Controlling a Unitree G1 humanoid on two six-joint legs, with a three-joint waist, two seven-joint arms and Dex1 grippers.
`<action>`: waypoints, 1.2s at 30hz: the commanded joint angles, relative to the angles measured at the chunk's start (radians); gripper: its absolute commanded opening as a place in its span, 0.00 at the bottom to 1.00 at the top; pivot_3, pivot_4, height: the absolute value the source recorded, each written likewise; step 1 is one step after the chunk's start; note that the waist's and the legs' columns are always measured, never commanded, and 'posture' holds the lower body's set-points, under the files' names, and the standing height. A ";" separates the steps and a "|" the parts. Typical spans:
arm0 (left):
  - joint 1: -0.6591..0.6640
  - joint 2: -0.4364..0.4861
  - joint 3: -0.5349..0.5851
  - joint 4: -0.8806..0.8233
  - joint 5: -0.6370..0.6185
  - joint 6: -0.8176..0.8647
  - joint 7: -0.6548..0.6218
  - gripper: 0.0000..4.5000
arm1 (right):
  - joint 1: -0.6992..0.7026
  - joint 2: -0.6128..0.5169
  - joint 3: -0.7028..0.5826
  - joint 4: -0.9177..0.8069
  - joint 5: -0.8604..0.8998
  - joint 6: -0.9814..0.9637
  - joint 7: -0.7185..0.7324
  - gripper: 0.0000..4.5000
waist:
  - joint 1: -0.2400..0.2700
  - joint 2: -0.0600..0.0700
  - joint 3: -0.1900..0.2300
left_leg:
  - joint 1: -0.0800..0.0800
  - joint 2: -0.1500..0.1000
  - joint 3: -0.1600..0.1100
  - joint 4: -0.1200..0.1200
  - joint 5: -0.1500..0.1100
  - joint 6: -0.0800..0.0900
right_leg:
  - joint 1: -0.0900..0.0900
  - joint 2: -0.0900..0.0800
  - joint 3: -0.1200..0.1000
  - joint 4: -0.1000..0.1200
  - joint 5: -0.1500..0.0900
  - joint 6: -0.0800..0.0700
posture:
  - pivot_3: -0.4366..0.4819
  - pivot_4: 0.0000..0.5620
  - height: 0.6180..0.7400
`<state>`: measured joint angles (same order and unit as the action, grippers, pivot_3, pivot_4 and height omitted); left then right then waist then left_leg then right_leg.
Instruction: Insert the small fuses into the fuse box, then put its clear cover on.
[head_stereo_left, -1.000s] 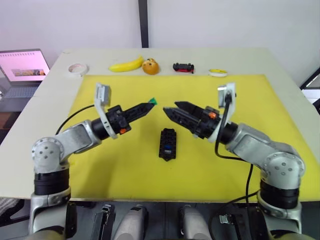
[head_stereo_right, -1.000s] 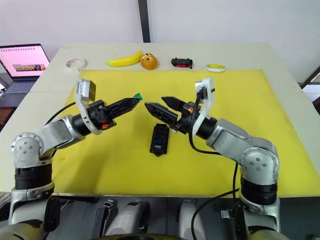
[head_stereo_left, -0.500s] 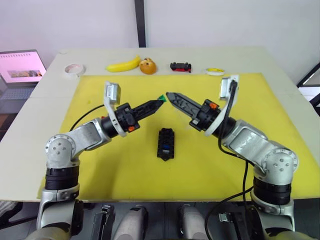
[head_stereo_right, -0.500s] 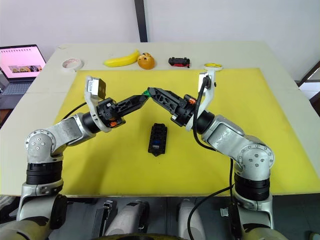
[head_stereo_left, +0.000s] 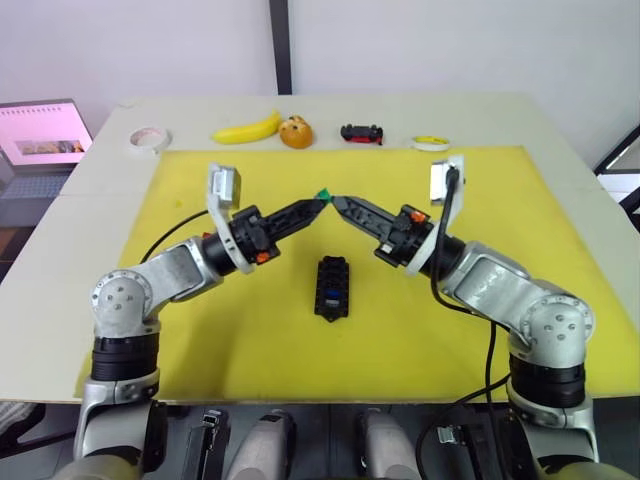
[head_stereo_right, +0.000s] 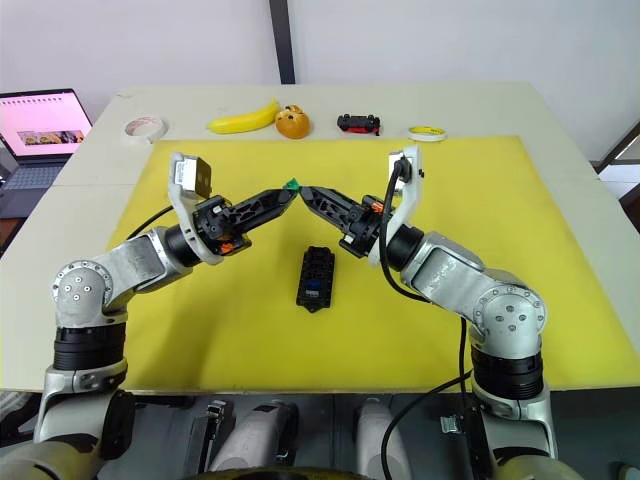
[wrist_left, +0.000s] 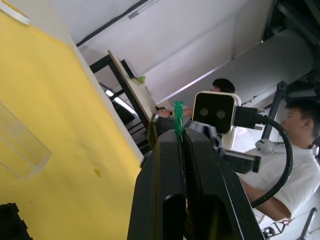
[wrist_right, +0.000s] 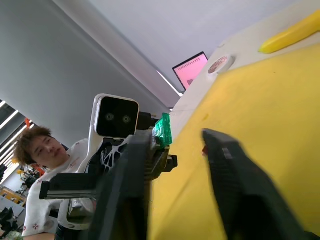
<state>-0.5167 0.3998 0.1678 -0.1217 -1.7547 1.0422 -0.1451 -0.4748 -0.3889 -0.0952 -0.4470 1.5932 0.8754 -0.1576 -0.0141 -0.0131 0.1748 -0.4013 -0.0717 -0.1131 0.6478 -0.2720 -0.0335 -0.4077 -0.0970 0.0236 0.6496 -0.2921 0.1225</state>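
The left end effector (head_stereo_left: 322, 197) is clamped on a green fuse (head_stereo_left: 322, 194), held up above the yellow mat (head_stereo_left: 500, 200), with the fuse poking out past its tips. The right end effector (head_stereo_left: 338, 203) comes in nose to nose with it, fingers apart in its wrist view, one finger (wrist_right: 235, 190) well clear of the fuse. This looks like a hand-over or a regrip in mid air. To do it well, the right should close on the fuse's flat body squarely, leaving the blades free, and the left should let go only once that grip is firm; such a tiny part can twist or drop easily.

The fuse box (head_stereo_left: 333, 287) lies on the mat below and between the arms, on the robot's side of them. Something blue (head_stereo_left: 335, 295) sits in one slot, probably a fuse; I cannot read the other slots. The clear cover (wrist_left: 20, 150) lies on the mat near the box.
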 joint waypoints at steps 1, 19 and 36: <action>-0.005 -0.004 -0.009 -0.035 -0.010 -0.012 -0.006 0.00 | -0.023 -0.006 -0.003 -0.019 0.030 -0.022 0.007 0.24 | 0.000 0.000 0.000 | 0.000 0.000 0.000 0.000 0.000 0.000 | 0.000 0.000 0.000 0.000 0.000 0.000 | 0.48 0.27 1.00; -0.016 -0.002 -0.019 -0.032 -0.036 -0.018 0.017 0.00 | -0.041 -0.017 0.016 -0.015 0.039 -0.025 0.018 0.19 | 0.000 0.000 0.000 | 0.000 0.000 0.000 0.000 0.000 0.000 | 0.000 0.000 0.000 0.000 0.000 0.000 | 0.48 0.27 1.00; -0.012 0.001 -0.036 -0.023 -0.035 -0.014 0.025 0.00 | -0.046 -0.025 0.012 -0.020 0.110 -0.044 -0.010 0.01 | 0.000 0.000 0.000 | 0.000 0.000 0.000 0.000 0.000 0.000 | 0.000 0.000 0.000 0.001 0.000 0.000 | 0.48 0.27 1.00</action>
<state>-0.5174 0.3895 0.1385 -0.1267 -1.7800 1.0219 -0.1227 -0.4947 -0.4132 -0.0817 -0.4295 1.6569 0.8507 -0.1743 -0.0144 -0.0130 0.1748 -0.4014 -0.0717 -0.1131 0.6482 -0.2720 -0.0335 -0.4079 -0.0968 0.0236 0.6502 -0.2921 0.1225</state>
